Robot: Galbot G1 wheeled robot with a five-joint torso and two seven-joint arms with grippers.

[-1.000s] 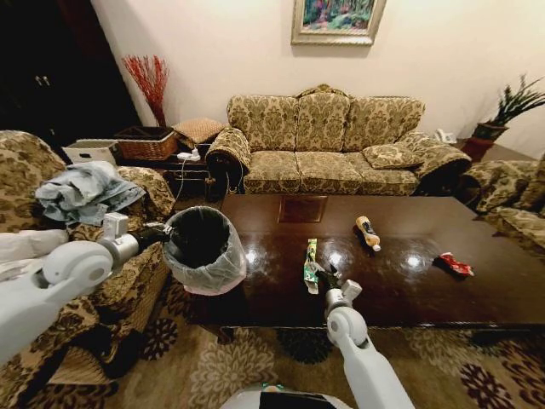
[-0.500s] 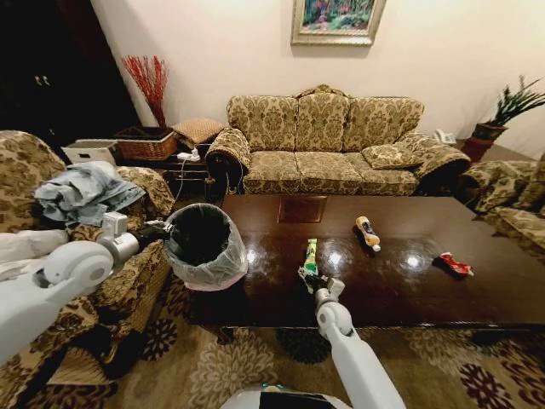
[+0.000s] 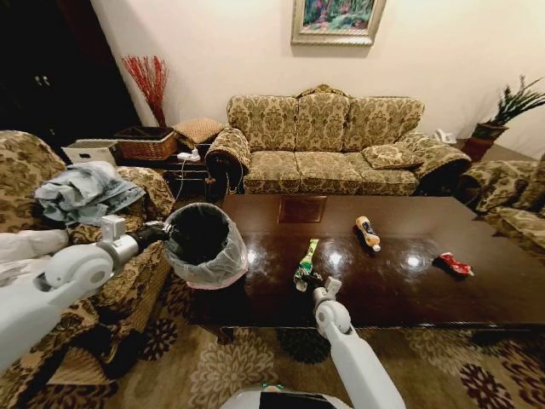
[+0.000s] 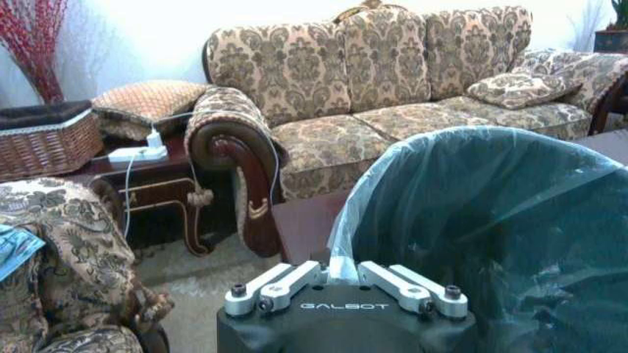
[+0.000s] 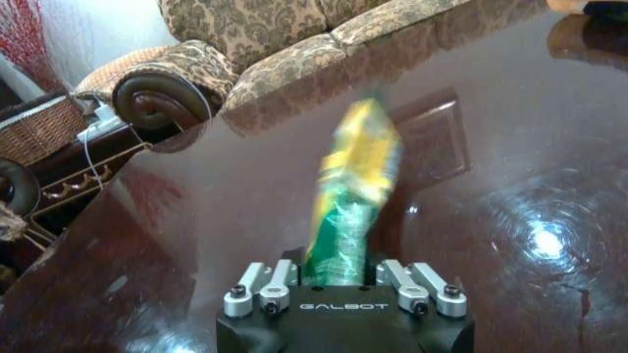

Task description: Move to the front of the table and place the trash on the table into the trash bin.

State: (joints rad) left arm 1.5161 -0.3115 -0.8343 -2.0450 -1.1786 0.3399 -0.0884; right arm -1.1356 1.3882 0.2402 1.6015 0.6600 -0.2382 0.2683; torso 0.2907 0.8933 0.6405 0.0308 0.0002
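In the head view, the right claw [image 3: 310, 279] is closing on the near end of the green-and-white bottle [image 3: 304, 260] on the tabletop [image 3: 400, 290], the bottle slanting away from it. The left claw [image 3: 167, 236] is holding the trash bin [image 3: 204, 247] by its rim at the tabletop's left end. The yellow-brown bottle [image 3: 367, 232] and the red wrapper [image 3: 456, 263] are lying farther right.

In the left wrist view, the left claw [image 4: 343, 279] is pinching the bag-lined rim of the trash bin [image 4: 490, 235], fingers closed on the plastic.

In the right wrist view, the right claw [image 5: 339, 283] is closing on the green-and-white bottle [image 5: 355, 198] between its fingers, on the glossy tabletop [image 5: 510, 169].

To do this well, I would keep the bottle clear of the tabletop while carrying it left, and release it only when it is squarely over the bin's mouth.
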